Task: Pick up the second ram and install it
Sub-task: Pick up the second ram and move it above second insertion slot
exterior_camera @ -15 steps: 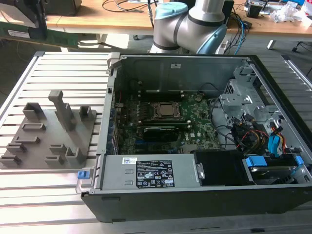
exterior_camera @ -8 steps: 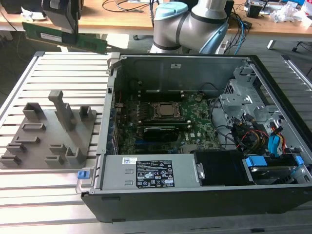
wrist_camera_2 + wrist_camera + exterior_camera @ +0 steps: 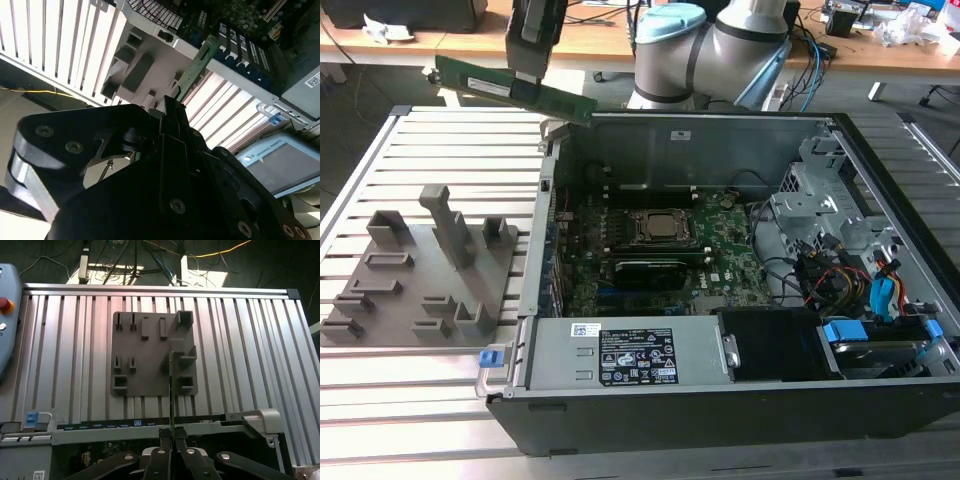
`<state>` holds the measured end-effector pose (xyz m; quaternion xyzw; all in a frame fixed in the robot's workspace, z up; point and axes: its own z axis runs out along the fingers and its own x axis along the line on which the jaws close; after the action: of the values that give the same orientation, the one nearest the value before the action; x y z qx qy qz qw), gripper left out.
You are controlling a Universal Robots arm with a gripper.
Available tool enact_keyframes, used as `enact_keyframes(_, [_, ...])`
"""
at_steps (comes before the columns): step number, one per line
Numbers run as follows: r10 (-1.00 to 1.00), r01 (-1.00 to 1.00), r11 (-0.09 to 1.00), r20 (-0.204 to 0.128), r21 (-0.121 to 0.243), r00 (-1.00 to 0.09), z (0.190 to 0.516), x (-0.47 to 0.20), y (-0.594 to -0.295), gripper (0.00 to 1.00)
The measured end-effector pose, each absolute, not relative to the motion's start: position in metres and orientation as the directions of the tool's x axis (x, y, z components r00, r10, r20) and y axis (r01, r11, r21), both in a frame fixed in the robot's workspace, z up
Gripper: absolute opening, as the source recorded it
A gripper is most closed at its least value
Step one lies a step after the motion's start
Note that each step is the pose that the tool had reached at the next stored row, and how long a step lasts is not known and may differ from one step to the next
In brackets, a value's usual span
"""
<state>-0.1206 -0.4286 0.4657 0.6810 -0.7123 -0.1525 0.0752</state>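
The gripper (image 3: 530, 88) grips the ram (image 3: 475, 82) mid-length, above the case (image 3: 700, 130) wall at the exterior view's left. The ram is likely light, stiff and fragile, best held by its edges.

hand (image 3: 173, 433) gripping second ram (image 3: 173, 395), grey tray (image 3: 145, 357) beyond

The second ram (image 3: 475, 80) is green, holder tray (image 3: 420, 285) grey, ribbed table (image 3: 380, 170) silver, computer case (image 3: 720, 405) black, motherboard (image 3: 720, 265) green.

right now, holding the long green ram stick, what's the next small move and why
Likely shift the long thin green ram stick over the open black computer case: the gripper, shut on it, hangs above the slatted metal table beside the case, not over the green motherboard.
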Motion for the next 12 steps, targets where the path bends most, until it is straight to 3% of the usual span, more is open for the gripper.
enact_keyframes(12, [-0.993,-0.928,0.026,-0.098,0.371,-0.067,0.441,-0.08,-0.424,0.14])
